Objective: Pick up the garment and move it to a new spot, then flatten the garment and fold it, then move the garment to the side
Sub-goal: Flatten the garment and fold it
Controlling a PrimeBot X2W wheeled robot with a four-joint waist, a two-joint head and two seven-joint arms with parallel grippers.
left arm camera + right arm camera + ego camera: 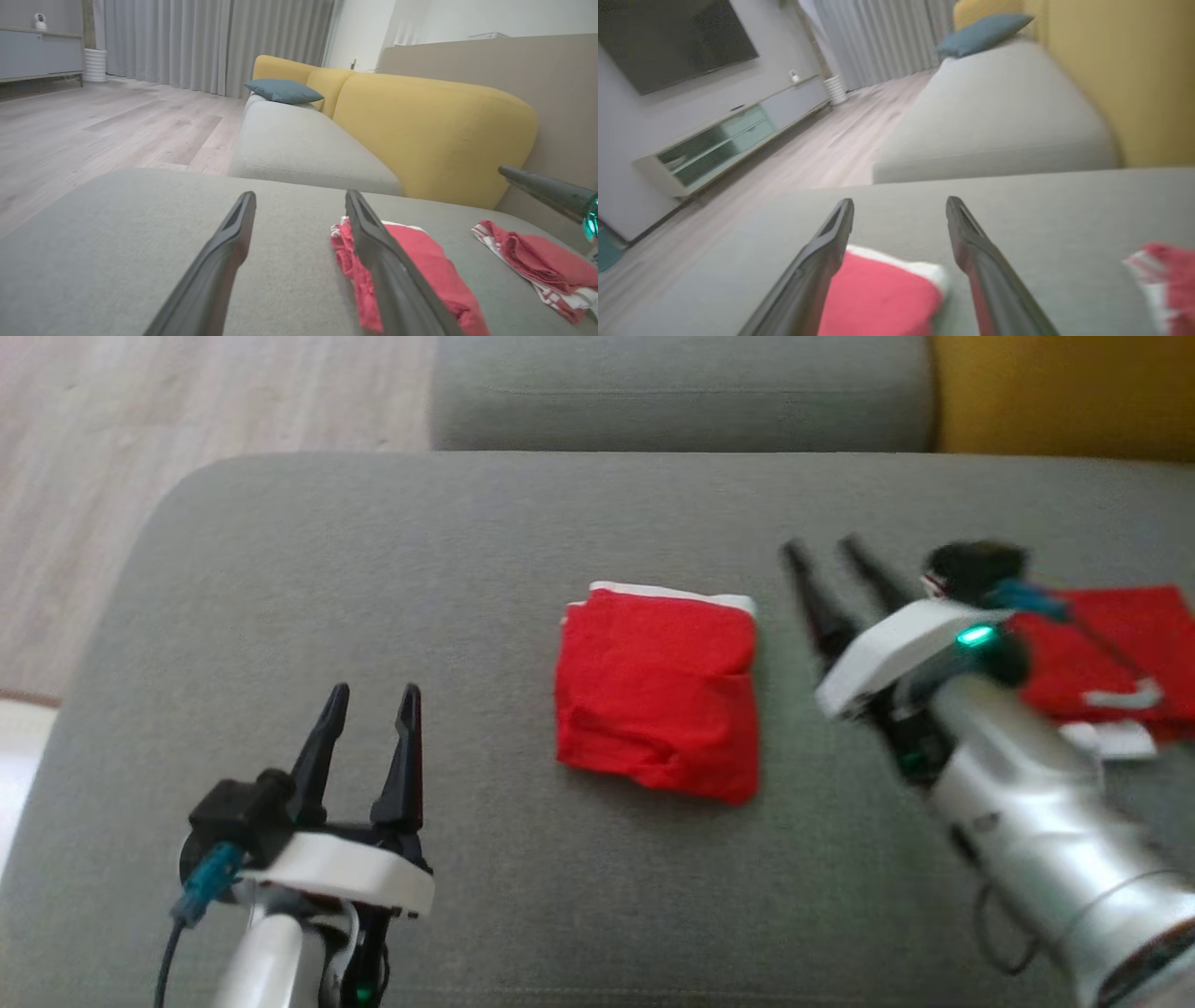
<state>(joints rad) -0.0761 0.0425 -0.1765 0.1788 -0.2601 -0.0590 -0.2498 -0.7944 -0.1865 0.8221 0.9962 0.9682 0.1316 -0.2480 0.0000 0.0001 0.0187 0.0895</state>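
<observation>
Grey sofa seat [373, 569], seen from above; rounded far-left corner, pale wood floor [187, 429] beyond it.

Folded red garment [653, 700]: a rough square with a white strip along its far edge, lying flat about mid-seat and well clear of the left edge. Nothing is touching it.

Second red garment [1120, 644]: red with white trim, lying farther toward the seat's right side, apart from the folded one and partly hidden by the right arm.

Left hand [373, 691]: over the near-left part of the seat, fingers apart and holding nothing, well left of the folded garment. From the left wrist, the left hand [301, 193] has its fingers spread over bare grey fabric. The folded garment [420, 252] lies past the right finger and the second garment [537, 256] beyond that. A yellow backrest [420, 130] and a blue pillow [282, 91] sit behind.

Right hand [822, 549]: blurred, just right of the folded garment, between the two red pieces. Its fingers are apart with nothing clamped. From the right wrist, the right hand [901, 199] is open above the seat. The folded garment [878, 298] lies low between the fingers, not gripped, with the second garment [1167, 266] off at the frame's right.
</observation>
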